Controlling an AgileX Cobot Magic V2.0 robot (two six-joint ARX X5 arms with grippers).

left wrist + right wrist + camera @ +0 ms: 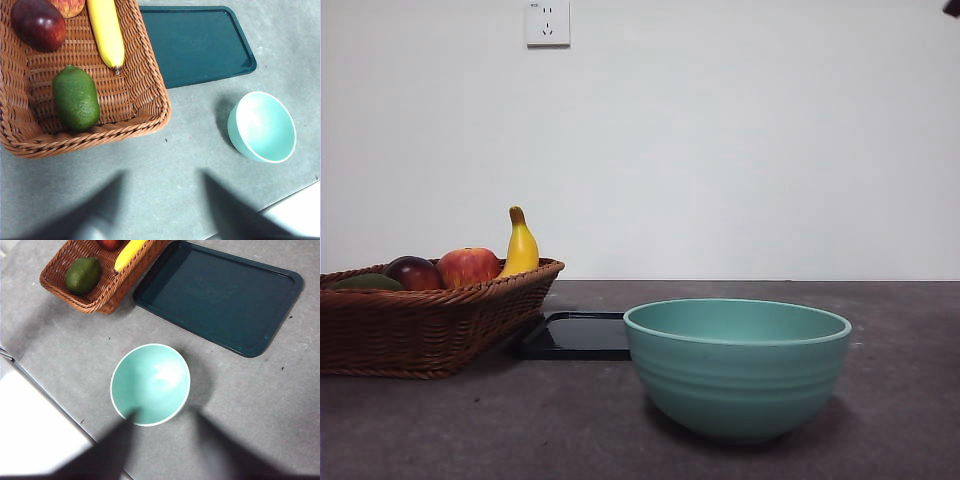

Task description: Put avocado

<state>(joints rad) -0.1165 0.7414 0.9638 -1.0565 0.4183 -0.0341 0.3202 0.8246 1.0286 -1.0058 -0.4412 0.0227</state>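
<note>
The dark green avocado (pixel 76 98) lies in a brown wicker basket (pixel 150 107), in the corner nearest my left gripper (pixel 162 176). That gripper hangs high above the bare table beside the basket, open and holding nothing. From the front, only the avocado's top (pixel 365 283) peeks over the basket rim (pixel 440 296) at the far left. My right gripper (pixel 165 414) hovers high over the edge of a teal bowl (pixel 150 384), open and holding nothing. The avocado (pixel 82 275) is far from it.
The basket also holds a dark red fruit (pixel 39 25), a red-yellow apple (pixel 468 266) and a banana (pixel 106 32). A dark flat tray (pixel 575 335) lies between basket and bowl (pixel 737 365). A black arm tip (pixel 952 8) shows at the top right corner.
</note>
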